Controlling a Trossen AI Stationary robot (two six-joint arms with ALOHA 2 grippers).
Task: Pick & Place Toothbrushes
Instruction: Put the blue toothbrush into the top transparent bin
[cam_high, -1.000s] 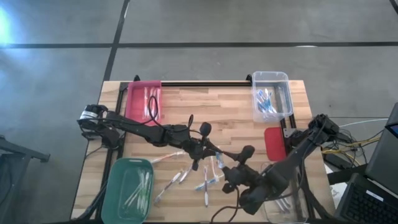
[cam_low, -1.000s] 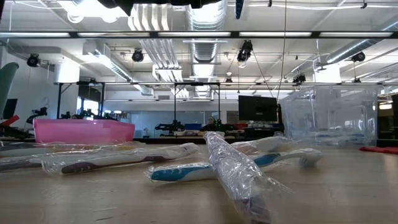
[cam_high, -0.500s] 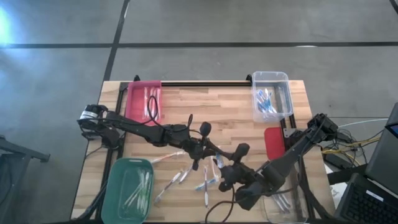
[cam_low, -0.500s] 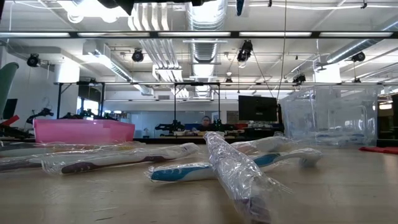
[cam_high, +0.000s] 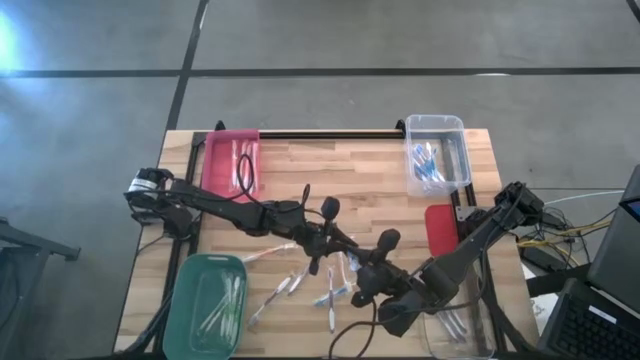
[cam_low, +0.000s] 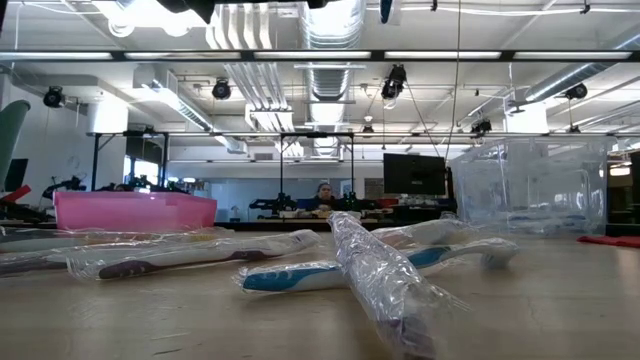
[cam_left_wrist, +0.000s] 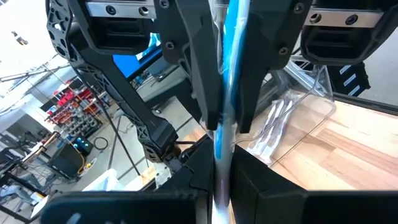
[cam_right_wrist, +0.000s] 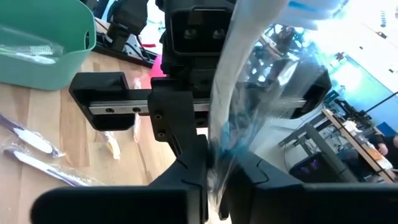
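Overhead: left claw (cam_high: 344, 246) and right claw (cam_high: 358, 270) both pinch one wrapped toothbrush (cam_high: 353, 259).

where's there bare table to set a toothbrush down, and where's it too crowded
Bare wood lies between the pink bin and the clear bin, along the far rail. It is crowded near the front: loose toothbrushes lie between the green bin and the two grippers, left gripper and right gripper, which meet over them.
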